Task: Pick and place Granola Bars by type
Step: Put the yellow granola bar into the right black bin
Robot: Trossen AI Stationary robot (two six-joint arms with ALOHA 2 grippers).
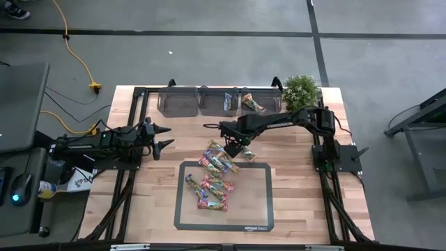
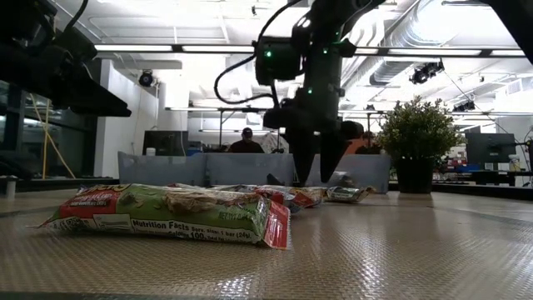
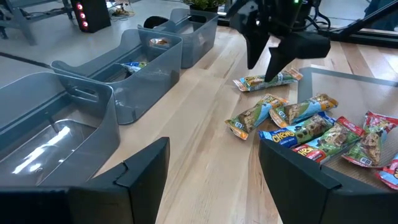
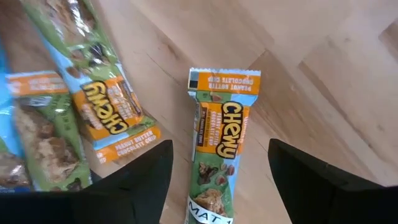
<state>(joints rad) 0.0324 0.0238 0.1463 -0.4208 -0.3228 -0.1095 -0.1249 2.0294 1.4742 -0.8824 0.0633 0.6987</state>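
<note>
Several granola bars [image 1: 212, 183] lie in a loose heap at the far left of a grey-edged mat [image 1: 261, 209] and on the wood just beyond it. One green-and-orange Chewy bar [image 4: 219, 137] lies flat on the wood at the heap's far end [image 3: 267, 81]. My right gripper [image 4: 217, 186] points down over it, open, one finger on either side of the bar's length, just above the table [image 2: 312, 171]. My left gripper [image 1: 166, 137] waits open at the table's left, pointing toward the heap. The middle bin holds a blue bar [image 1: 228, 104], the right bin a green one [image 1: 254, 104].
Three grey translucent bins [image 1: 178, 101] stand in a row along the far edge; the left one holds nothing that shows. A potted plant [image 1: 301, 89] stands at the far right corner. A green-and-red bar [image 2: 166, 217] lies close before the low camera. Bare wood lies between the heap and the bins.
</note>
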